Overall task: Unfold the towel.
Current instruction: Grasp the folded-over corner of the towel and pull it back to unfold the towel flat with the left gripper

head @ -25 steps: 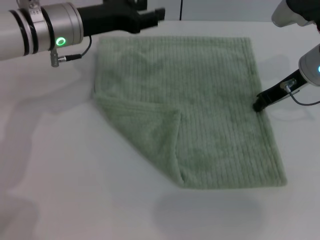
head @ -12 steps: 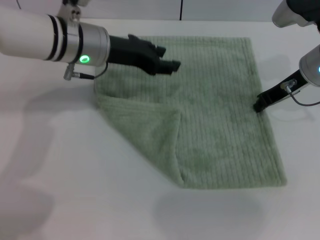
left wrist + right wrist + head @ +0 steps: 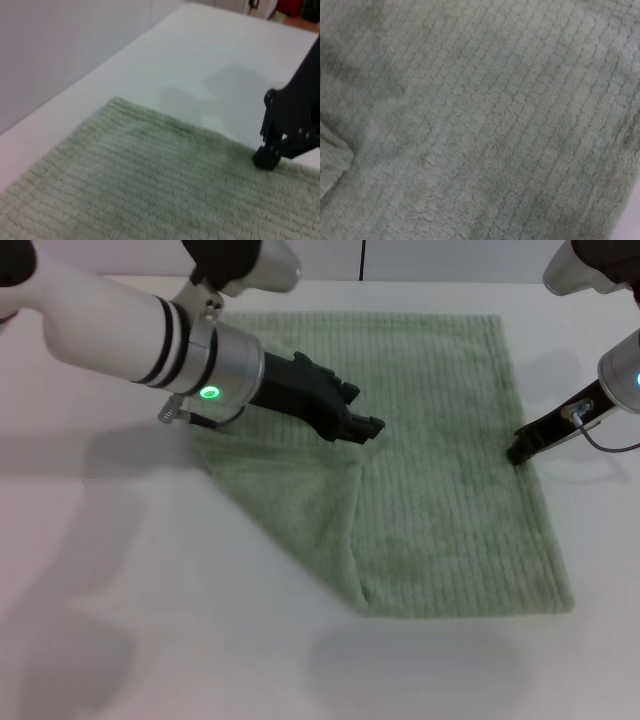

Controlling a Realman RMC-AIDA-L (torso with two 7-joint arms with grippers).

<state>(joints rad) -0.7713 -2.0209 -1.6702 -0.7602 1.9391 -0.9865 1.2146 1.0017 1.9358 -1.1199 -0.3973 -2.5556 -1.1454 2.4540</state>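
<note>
The pale green towel [image 3: 440,440] lies flat on the white table, its near-left corner folded over onto it as a triangular flap [image 3: 290,490]. My left gripper [image 3: 362,412] hangs open over the towel's middle, just above the tip of that flap, holding nothing. My right gripper [image 3: 518,450] is shut, its tip resting on the towel's right edge; the left wrist view shows the right gripper [image 3: 267,156] at the hem of the towel [image 3: 125,185]. Ribbed towel [image 3: 495,125] fills the right wrist view.
The white table [image 3: 150,620] stretches around the towel on the left and the near side. A wall rises behind the table's far edge [image 3: 420,260]. My left arm [image 3: 150,335] crosses over the towel's far-left corner.
My left arm has swung from the towel's far-left corner toward the middle and come down near the flap's tip. The right gripper and the towel have not moved.
</note>
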